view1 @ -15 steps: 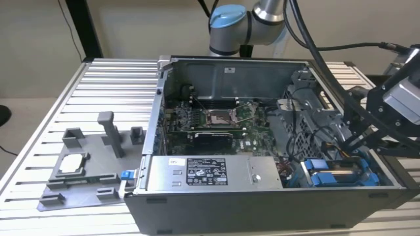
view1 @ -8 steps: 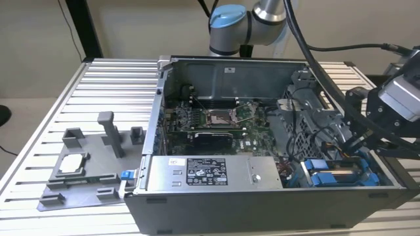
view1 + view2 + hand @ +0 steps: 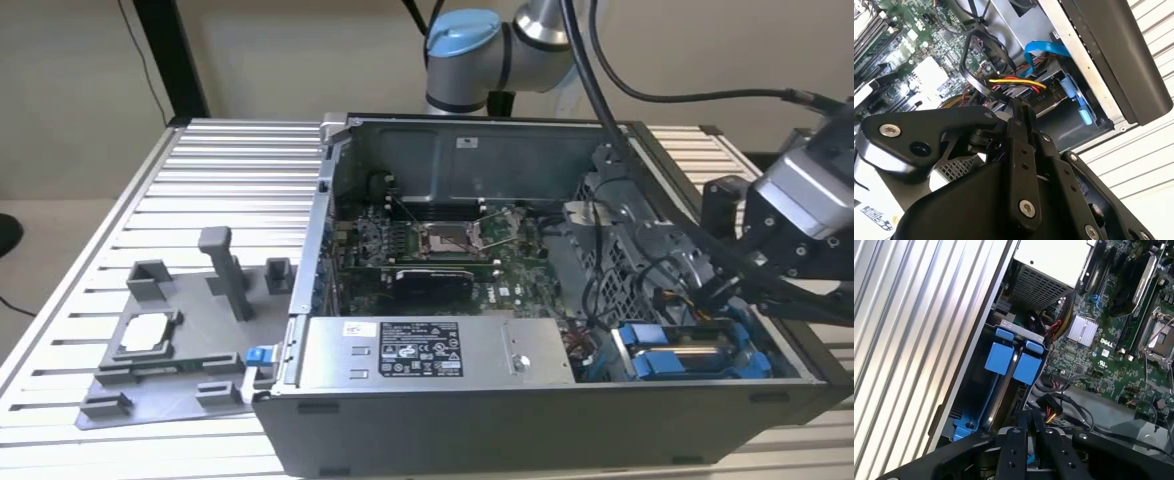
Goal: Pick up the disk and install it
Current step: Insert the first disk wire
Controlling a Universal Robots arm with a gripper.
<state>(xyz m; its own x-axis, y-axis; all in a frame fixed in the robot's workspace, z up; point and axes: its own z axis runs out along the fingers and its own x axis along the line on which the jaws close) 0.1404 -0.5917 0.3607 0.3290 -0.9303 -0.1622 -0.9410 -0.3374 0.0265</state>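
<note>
The gripper (image 3: 1029, 416) is hanging just above the drive-bay corner of the open computer case (image 3: 441, 420). Its fingers (image 3: 1013, 450) are sitting narrow, drawn almost together, and they are gripping nothing that I can make out.

Directly below them, inside that same corner of the case, the disk (image 3: 690, 354) is resting in the drive bay. Its blue bracket (image 3: 1026, 367) is showing as square tabs at the bay's mouth, and it is lying apart from the fingers. From this I am judging that the pick-up and the placing into the bay are done. Whether the disk is sitting fully home and latched, I cannot tell.

A bundle of red, yellow and black cables (image 3: 1016, 81) is hanging loose just inward of the bay. No plug is visibly reaching the disk, so any cabling appears to be left undone.

Deeper in the case, the green motherboard (image 3: 1104, 370) is lying flat against the case's floor panel. The long grey power supply (image 3: 434, 352) is running along the case wall beside the bay.

Outside the case, on the exterior view's left, a grey fixture (image 3: 200, 350) is standing on the slatted worktop (image 3: 214, 160), carrying a small pale square piece (image 3: 147, 333).
</note>
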